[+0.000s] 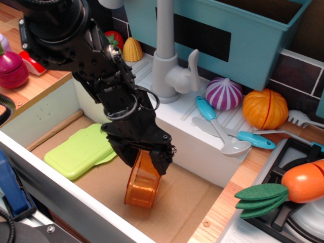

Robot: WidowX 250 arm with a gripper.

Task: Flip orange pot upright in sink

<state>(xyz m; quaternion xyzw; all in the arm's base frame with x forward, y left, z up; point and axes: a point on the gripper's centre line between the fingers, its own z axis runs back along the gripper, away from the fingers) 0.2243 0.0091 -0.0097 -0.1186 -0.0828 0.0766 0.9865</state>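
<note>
The orange pot (141,183) lies on its side on the brown floor of the sink (182,200), its top edge gripped between the fingers of the black gripper (145,161). A green board (81,150) lies flat to its left. On the white ledge behind stand a grey faucet (167,55), a purple onion (224,93), an orange pumpkin (265,108) and blue-handled spoons (218,126), below a teal bin (243,35).

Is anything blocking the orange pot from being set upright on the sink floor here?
Nothing visible does. The gripper already has its fingers on the orange pot, which stands on its side on the sink floor. The green lid lies off to the left, apart from the pot; the floor beside it is bare cardboard.
</note>
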